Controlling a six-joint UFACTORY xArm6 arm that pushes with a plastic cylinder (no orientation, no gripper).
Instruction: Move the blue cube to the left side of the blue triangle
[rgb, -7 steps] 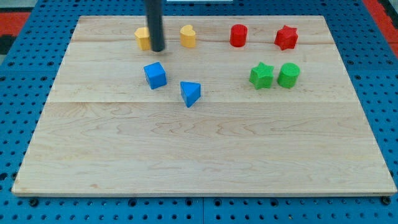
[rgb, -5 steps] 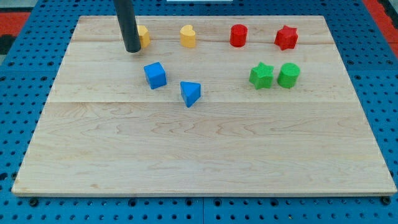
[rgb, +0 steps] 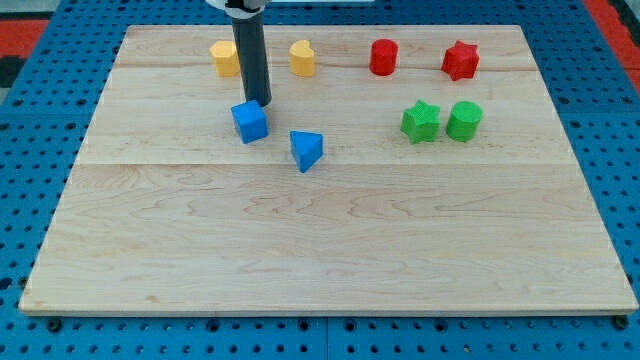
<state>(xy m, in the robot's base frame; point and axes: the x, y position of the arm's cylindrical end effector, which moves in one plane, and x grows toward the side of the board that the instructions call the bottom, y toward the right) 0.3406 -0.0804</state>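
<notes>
The blue cube (rgb: 249, 121) sits on the wooden board, left of centre in the upper half. The blue triangle (rgb: 306, 150) lies just to its lower right, a small gap apart. My tip (rgb: 259, 103) is at the cube's upper right edge, touching or almost touching it. The dark rod rises from there toward the view's top.
A yellow block (rgb: 224, 58) and a yellow heart (rgb: 302, 58) lie near the view's top either side of the rod. A red cylinder (rgb: 383, 57) and red star (rgb: 460, 60) are top right. A green star (rgb: 421, 121) and green cylinder (rgb: 464, 121) sit right of centre.
My tip swung left past the yellow block, then came back right to the blue cube's upper right edge. Only the yellow block has visibly moved, slightly left.
</notes>
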